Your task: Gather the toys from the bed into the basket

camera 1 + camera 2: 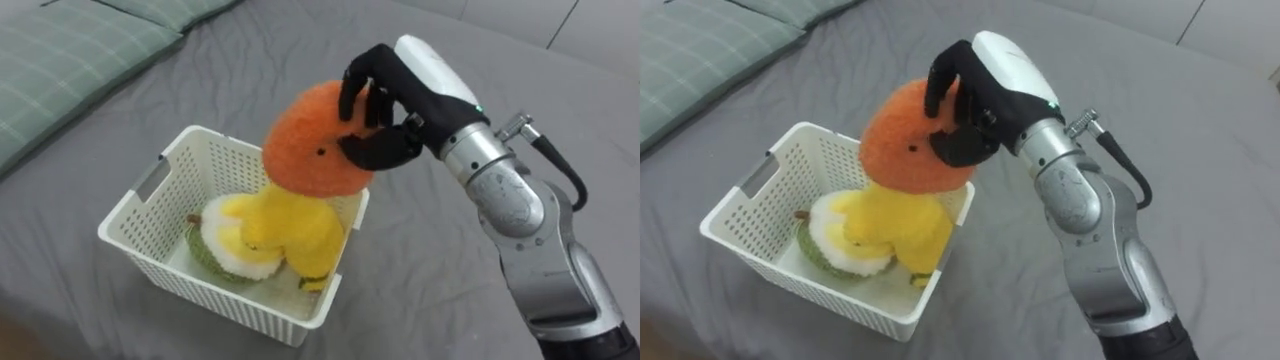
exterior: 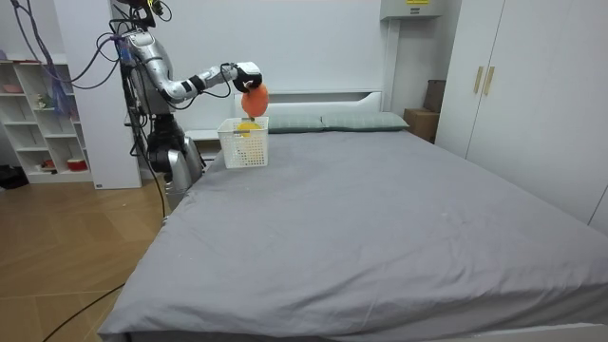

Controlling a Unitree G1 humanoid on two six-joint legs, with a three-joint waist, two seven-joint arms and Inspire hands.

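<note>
A round orange plush toy hangs over the white basket (image 1: 150, 200). My right hand (image 1: 385, 95) is shut on the orange toy from above, and a yellow plush lies in the basket. A green and white plush (image 1: 225, 255) lies on the basket's floor beside the yellow plush. In the room view I stand at the bed's side near its head end, right hand (image 2: 245, 76) held out over the basket (image 2: 243, 150) with the orange toy (image 2: 254, 98).
The basket rests on the grey bed sheet (image 1: 430, 270). A green checked pillow (image 1: 70, 60) lies at the upper left, close to the basket. In the room view, white shelves (image 2: 38, 114) stand behind me and a wardrobe (image 2: 532, 95) stands beyond the bed.
</note>
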